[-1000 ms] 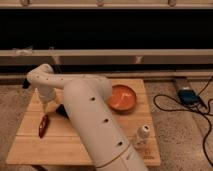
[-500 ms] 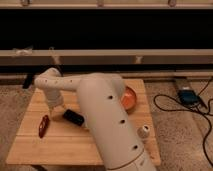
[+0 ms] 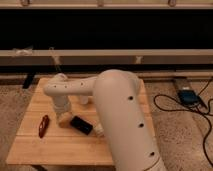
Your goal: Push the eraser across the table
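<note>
The eraser [image 3: 81, 125] is a flat black slab lying at an angle on the light wooden table [image 3: 55, 148], left of centre. My gripper [image 3: 63, 118] hangs from the white arm's wrist, just left of the eraser and close to its left end, low over the tabletop. The arm's big white upper part [image 3: 125, 115] fills the middle of the view and hides the right half of the table.
A slim red oblong object [image 3: 44, 125] lies near the table's left edge. A small whitish thing [image 3: 85, 100] shows behind the forearm. On the floor to the right are a blue box [image 3: 189, 96] and black cables [image 3: 170, 107]. A dark wall with rails runs behind.
The eraser has slid right and toward the front of the table. The gripper has followed it from the left, and the arm's bulk has swung further over the table's right side.
</note>
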Motion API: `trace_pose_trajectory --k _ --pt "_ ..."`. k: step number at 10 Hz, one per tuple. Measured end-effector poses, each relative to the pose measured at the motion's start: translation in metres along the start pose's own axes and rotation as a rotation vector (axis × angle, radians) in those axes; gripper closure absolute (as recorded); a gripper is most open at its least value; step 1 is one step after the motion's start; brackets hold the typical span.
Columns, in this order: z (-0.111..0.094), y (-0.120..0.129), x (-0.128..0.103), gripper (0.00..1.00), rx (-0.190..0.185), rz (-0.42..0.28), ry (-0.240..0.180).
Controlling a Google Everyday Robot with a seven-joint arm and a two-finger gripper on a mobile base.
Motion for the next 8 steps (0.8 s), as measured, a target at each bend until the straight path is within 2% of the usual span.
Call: trace_pose_trajectory --k 5,7,8 --pt "0.005 -0.019 0.046 0.35 0.001 0.090 0.018" --pt "0.003 -0.031 0.067 0.35 -0.001 0.137 0.017" --pt "0.000 -0.033 0.073 0.35 -0.015 0.148 0.001"
